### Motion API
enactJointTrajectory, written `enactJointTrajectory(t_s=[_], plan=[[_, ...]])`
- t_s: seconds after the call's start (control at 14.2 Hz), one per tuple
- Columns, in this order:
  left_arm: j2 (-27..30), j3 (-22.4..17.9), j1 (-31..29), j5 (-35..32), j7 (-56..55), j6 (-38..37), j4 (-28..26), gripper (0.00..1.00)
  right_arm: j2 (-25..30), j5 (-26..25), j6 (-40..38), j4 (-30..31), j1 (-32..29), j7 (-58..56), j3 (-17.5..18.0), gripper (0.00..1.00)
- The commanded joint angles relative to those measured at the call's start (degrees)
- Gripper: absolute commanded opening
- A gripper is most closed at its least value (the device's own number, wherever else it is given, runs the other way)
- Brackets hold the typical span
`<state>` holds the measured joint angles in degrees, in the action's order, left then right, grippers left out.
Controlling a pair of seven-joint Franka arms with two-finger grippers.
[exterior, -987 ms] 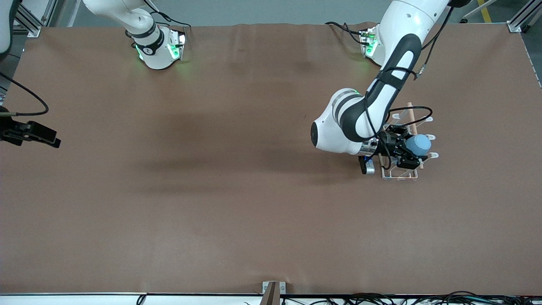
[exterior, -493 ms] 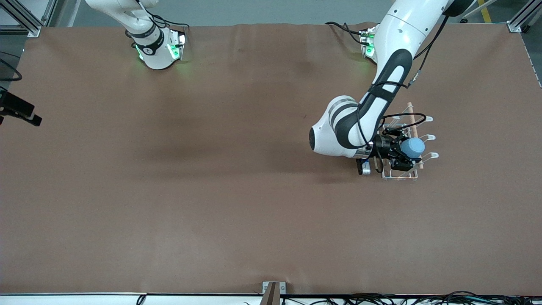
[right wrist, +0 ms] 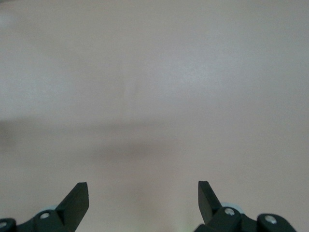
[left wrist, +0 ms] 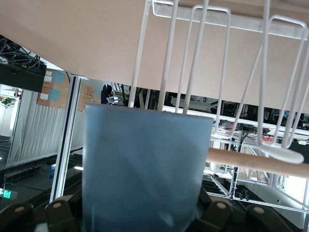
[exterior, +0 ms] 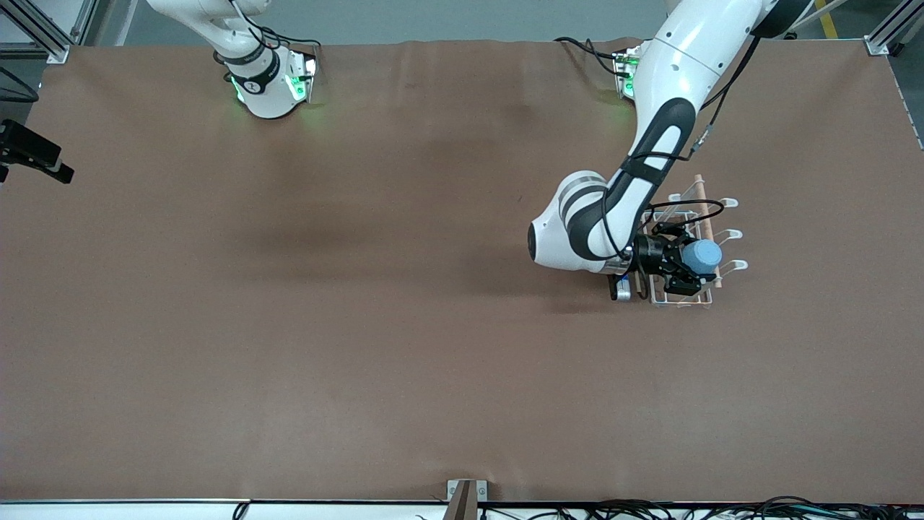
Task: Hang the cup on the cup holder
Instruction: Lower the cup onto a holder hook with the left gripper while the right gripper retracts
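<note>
Your left gripper [exterior: 686, 269], center right of the front frame, is clamped on the cup [exterior: 702, 255] over the cup holder [exterior: 711, 225]. Your right gripper [right wrist: 143, 198] waits over bare table [exterior: 361, 325], fingers spread wide, holding nothing.

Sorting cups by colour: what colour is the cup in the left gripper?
Plain light blue cup, no pattern; the left wrist view shows it best.

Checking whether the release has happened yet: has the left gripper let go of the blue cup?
No. The left gripper is shut on the light-blue cup, holding it over the white wire cup holder.
</note>
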<state>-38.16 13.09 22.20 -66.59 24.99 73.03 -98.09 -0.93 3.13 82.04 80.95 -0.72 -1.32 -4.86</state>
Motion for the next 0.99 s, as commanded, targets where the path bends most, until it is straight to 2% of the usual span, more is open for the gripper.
enactJointTrajectory(t_s=[0.0,0.28,0.42,0.7,0.92], plan=[[-0.34,0.18,-0.32,-1.35,-1.77,0.36,0.36,1.00,1.46,-1.02,0.32,2.28,-1.48,0.26,1.34,1.00],[0.19,0.18,-0.40,-1.26,-4.15,0.36,0.71,1.00,1.46,-1.11,0.32,2.90,-2.70,0.18,1.43,1.00],[0.89,0.45,-0.40,-0.04,-4.59,0.18,3.33,1.00,1.46,-1.11,0.32,2.89,-3.33,0.17,1.69,1.00],[3.44,0.45,-0.49,9.88,-5.82,0.09,13.69,1.00,1.46,-3.12,0.32,3.25,-5.35,0.26,6.16,1.00],[5.63,0.36,-2.58,17.78,-11.33,0.18,19.15,1.00,1.46,-3.13,0.14,3.33,-5.26,0.17,6.26,1.00]])
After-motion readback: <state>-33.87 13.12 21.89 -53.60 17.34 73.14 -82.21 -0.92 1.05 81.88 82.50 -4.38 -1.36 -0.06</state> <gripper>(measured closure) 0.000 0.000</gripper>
